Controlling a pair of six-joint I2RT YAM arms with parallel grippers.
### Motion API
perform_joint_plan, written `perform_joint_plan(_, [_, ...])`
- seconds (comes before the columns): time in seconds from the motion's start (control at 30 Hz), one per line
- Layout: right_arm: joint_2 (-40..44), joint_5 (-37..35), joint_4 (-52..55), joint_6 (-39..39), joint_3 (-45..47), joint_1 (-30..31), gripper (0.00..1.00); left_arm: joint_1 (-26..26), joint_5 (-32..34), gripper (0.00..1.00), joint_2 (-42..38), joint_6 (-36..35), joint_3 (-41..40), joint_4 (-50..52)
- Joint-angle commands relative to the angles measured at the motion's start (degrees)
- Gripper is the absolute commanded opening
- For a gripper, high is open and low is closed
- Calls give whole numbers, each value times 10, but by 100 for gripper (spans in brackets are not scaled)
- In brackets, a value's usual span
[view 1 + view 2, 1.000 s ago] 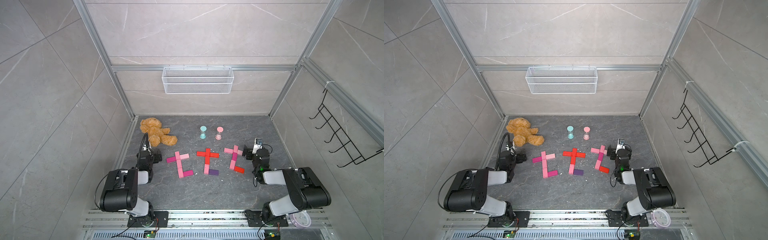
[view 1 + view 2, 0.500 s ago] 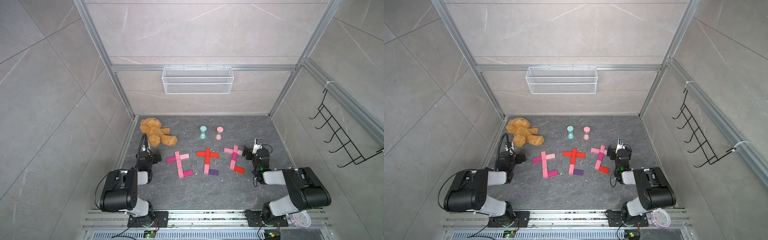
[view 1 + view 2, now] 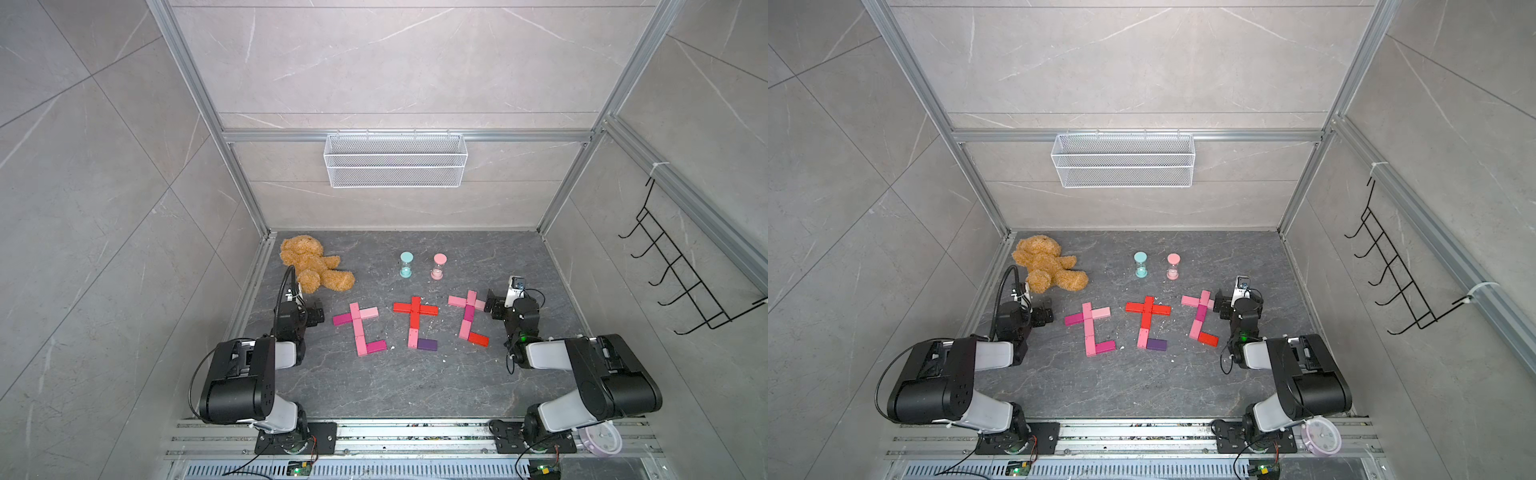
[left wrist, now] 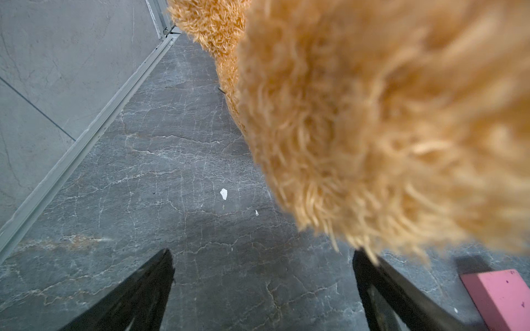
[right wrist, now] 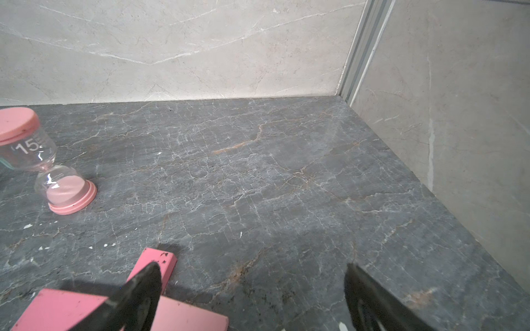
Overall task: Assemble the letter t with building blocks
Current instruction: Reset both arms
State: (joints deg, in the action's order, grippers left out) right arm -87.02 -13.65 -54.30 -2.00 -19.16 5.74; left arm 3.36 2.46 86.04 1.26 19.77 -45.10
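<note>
My fingers stood spread and empty on left gripper and right gripper; the building blocks lay between as three t's. Sweeping the right one leftward could knock the nearby pink crossbar askew.

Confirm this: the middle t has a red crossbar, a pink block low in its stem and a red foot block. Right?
Not quite. The foot block of the middle t is purple, not red, as both top views show. The crossbar is red and the low stem block pink.
</note>
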Motion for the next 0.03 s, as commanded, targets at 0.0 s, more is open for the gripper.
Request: perform_joint_plan(0.0, [-5,4,-10,-8,2,-3,100,1,14,100,-3,1,14,-18])
